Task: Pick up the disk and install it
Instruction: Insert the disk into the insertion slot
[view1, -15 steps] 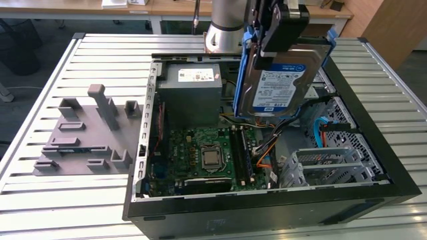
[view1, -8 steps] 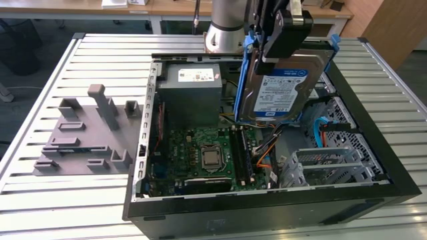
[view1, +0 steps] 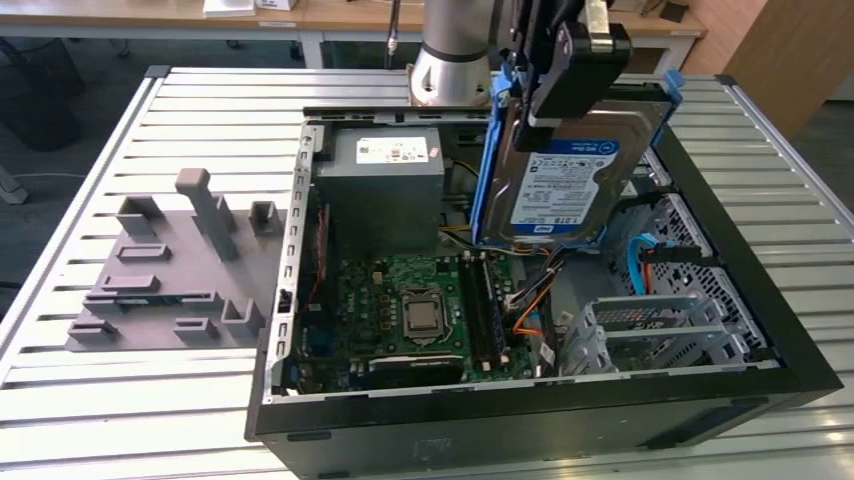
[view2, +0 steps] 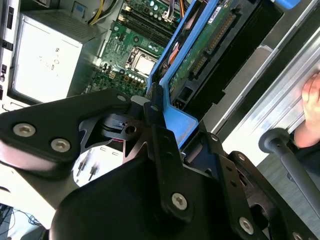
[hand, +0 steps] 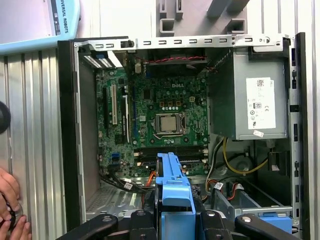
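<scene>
Lying on its side with the panel off, the computer case (view1: 534, 420) leaves its circuit board (view1: 400, 290) and metal drive cage (view1: 667, 330) open from above, probably so the arm (view1: 447, 50) can reach in. Beyond them the gripper (view1: 567, 90) is clamped on the top end of the disk (view1: 567, 190), which hangs on edge over the case's interior, label facing me; the grey power supply (view1: 387, 190) sits beside it at the far end.

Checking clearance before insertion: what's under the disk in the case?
The disk hangs in the gripper over the open case. Beneath it show orange cables and the motherboard; the floor directly behind it is covered.
</scene>
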